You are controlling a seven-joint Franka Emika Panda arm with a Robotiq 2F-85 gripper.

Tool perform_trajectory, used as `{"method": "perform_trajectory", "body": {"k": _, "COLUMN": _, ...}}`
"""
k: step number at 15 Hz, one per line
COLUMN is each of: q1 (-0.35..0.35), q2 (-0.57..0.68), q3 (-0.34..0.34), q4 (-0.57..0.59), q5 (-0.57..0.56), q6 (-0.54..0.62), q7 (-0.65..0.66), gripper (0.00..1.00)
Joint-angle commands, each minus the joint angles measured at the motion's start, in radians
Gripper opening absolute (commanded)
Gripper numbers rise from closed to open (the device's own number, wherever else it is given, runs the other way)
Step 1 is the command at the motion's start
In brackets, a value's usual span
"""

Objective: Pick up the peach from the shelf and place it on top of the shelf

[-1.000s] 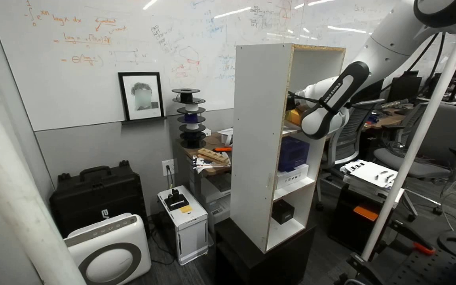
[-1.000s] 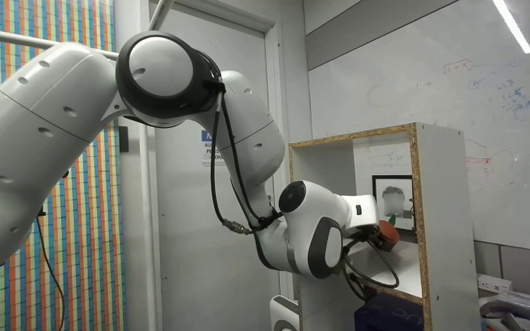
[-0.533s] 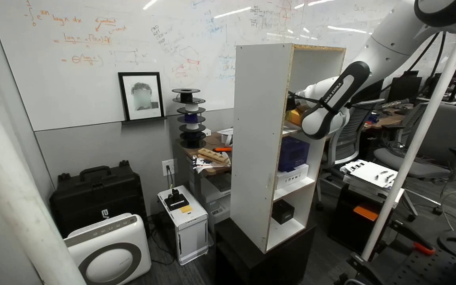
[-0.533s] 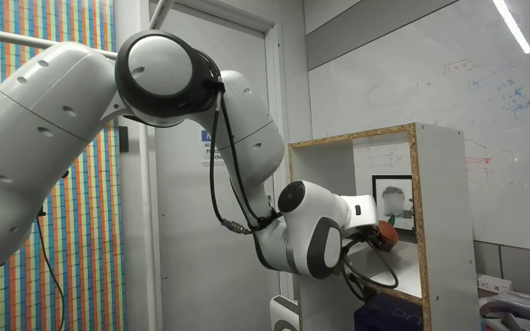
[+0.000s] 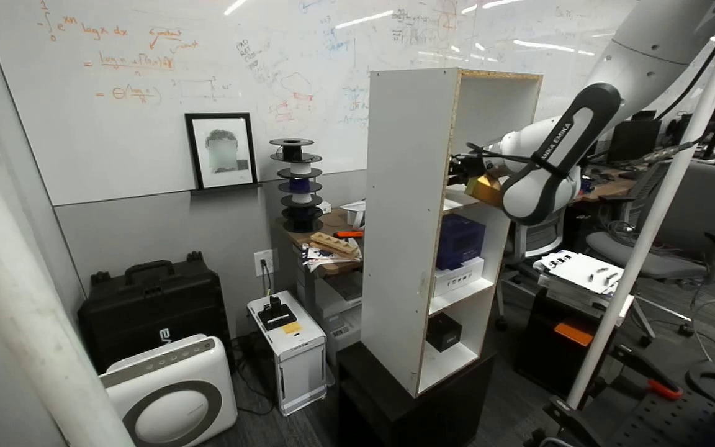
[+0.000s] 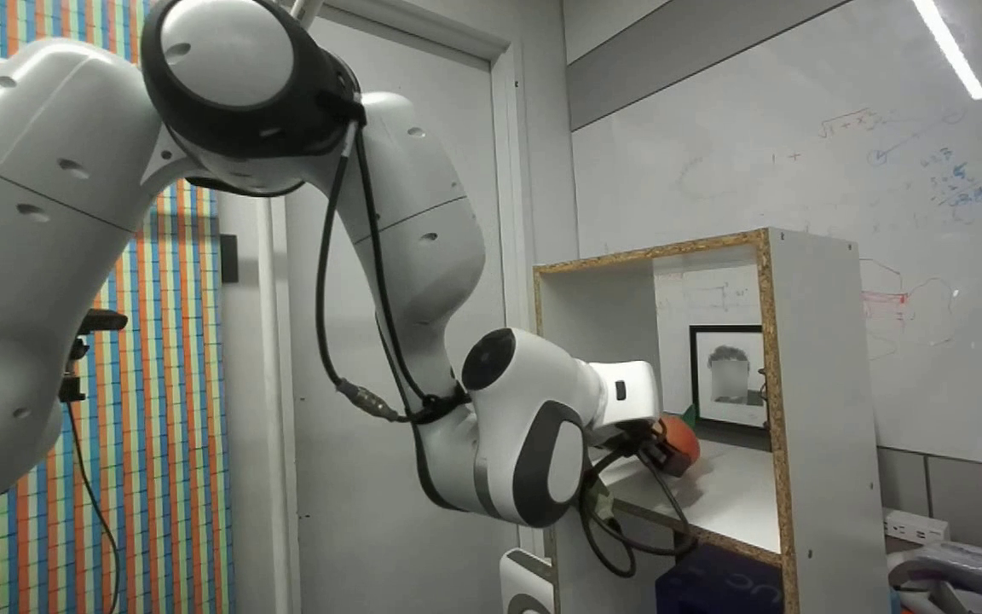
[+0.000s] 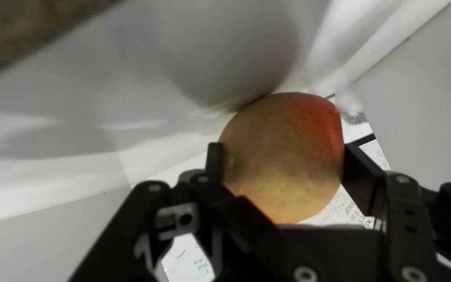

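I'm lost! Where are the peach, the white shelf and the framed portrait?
Peach (image 7: 282, 158): in the wrist view, middle of its skin.
White shelf (image 5: 408, 217): in an exterior view, its outer side panel.
Framed portrait (image 5: 222, 151): in an exterior view, middle of the picture.

In both exterior views we find fairly even light, with white streaks of glare (image 5: 365, 20) on the whiteboard (image 5: 146, 81) high in the frame. In our wrist view, a soft-edged shadow (image 7: 233, 58) darkens the top centre above the peach (image 7: 284, 168), and the shelf edge (image 7: 29, 29) blurs at upper left.
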Motion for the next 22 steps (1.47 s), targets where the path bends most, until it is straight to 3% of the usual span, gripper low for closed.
{"method": "perform_trajectory", "body": {"k": 1, "q1": -0.043, "q2": -0.176, "q3": 0.001, "q4": -0.212, "q5": -0.067, "q6": 0.001, "q7": 0.039, "gripper": 0.48}}
{"method": "perform_trajectory", "body": {"k": 5, "q1": -0.099, "q2": -0.326, "q3": -0.003, "q4": -0.368, "q5": -0.172, "q6": -0.053, "q7": 0.099, "gripper": 0.48}}
{"method": "perform_trajectory", "body": {"k": 10, "q1": -0.18, "q2": -0.55, "q3": -0.009, "q4": -0.496, "q5": -0.418, "q6": -0.142, "q7": 0.29, "gripper": 0.48}}
{"method": "perform_trajectory", "body": {"k": 13, "q1": -0.193, "q2": -0.644, "q3": -0.031, "q4": -0.533, "q5": -0.678, "q6": -0.223, "q7": 0.529, "gripper": 0.48}}
{"method": "perform_trajectory", "body": {"k": 15, "q1": -0.159, "q2": -0.606, "q3": -0.076, "q4": -0.499, "q5": -0.855, "q6": -0.257, "q7": 0.691, "gripper": 0.48}}
{"method": "perform_trajectory", "body": {"k": 22, "q1": -0.204, "q2": -0.594, "q3": -0.098, "q4": -0.47, "q5": -1.477, "q6": -0.186, "q7": 1.258, "gripper": 0.48}}
